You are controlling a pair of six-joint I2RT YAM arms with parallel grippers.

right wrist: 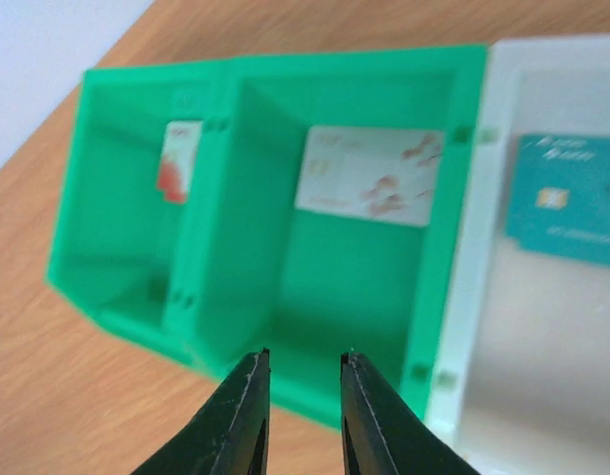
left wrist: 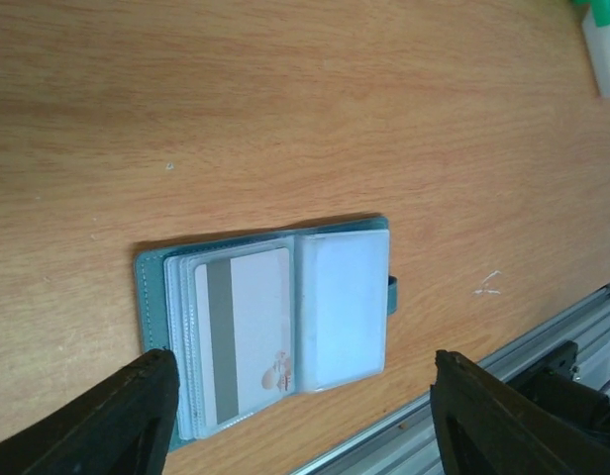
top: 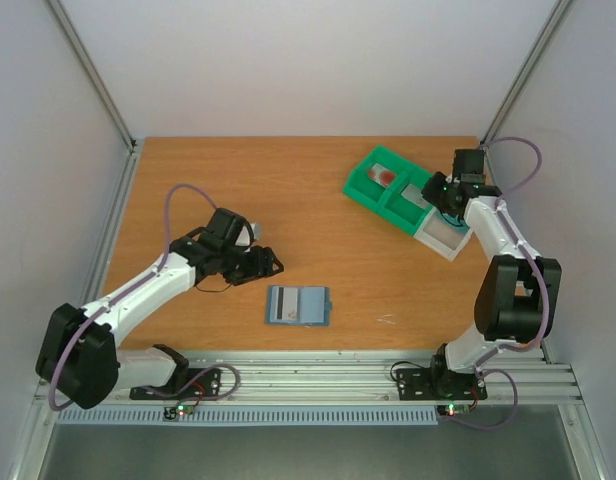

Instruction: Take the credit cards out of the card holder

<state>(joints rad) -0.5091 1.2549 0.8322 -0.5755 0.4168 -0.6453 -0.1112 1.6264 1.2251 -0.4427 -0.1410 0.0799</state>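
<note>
The slate-blue card holder (top: 298, 306) lies open and flat near the table's front edge. In the left wrist view the card holder (left wrist: 156, 297) shows clear sleeves, and a white credit card with a grey stripe (left wrist: 248, 332) sits in the left stack. My left gripper (top: 269, 266) hovers just left of and above it, open (left wrist: 303, 358), with nothing between the fingers. My right gripper (right wrist: 305, 354) is open with a narrow empty gap over the green bin (right wrist: 315, 287). Credit cards lie in the compartments: a red-marked one (right wrist: 178, 158), a white one (right wrist: 369, 176) and a teal one (right wrist: 562, 203).
The green two-compartment bin (top: 366, 188) and the white bin (top: 446, 244) joined to it stand at the back right, under the right arm (top: 493, 230). An aluminium rail (left wrist: 503, 396) runs along the table's near edge, close in front of the card holder.
</note>
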